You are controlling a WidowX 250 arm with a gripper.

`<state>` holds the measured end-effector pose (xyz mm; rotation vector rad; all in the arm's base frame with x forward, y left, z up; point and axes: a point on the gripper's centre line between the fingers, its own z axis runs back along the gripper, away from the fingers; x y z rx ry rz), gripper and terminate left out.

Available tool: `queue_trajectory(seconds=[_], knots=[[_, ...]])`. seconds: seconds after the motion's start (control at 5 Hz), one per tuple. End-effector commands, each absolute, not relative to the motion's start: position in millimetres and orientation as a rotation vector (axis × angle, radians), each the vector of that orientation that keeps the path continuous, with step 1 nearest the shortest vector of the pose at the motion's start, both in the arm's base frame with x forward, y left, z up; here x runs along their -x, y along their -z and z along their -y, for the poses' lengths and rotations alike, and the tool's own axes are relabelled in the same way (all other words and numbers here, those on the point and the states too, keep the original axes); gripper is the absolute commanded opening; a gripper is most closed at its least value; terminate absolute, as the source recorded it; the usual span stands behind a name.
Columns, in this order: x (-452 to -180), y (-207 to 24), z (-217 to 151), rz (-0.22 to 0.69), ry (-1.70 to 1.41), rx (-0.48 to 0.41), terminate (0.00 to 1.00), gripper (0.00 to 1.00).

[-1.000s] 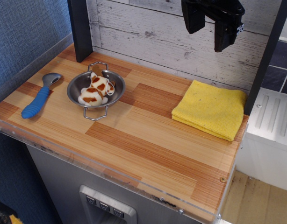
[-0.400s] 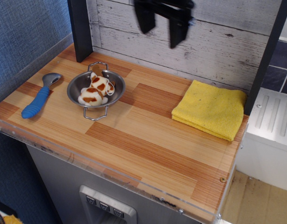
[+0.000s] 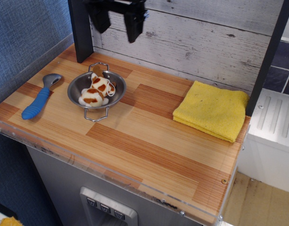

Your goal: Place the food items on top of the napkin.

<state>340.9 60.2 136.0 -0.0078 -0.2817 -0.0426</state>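
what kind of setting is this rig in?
Looks like a toy kitchen mock-up. A wood-grain counter backs onto a whitewashed plank wall; on the counter sit a steel bowl of toy food items, a blue-handled spoon and a yellow napkin. The gripper hangs above the bowl, open.

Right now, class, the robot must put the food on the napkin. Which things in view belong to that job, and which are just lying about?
Part of the job:
- food items, lying in the steel bowl
- napkin, yellow, at the right
- gripper, open, above the bowl

Just lying about:
- blue-handled spoon, left of the bowl
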Motion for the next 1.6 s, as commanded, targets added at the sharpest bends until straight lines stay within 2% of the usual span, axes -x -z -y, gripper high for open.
queue_trajectory(seconds=[0.0,0.4,0.8,1.2,1.4], knots=[[-325.2,-102.1,-72.2,0.265,-0.075,-0.004,0.00,1.00],[-316.1,-73.6,-78.4,0.203,-0.130,-0.049,0.00,1.00],[-312.9,-60.1,-94.4,0.170,-0.183,-0.073,0.00,1.00],[-307.3,-37.2,-104.6,0.117,-0.208,-0.075,0.00,1.00],[-308.6,-31.7,-104.6,0.114,-0.199,-0.072,0.00,0.00]])
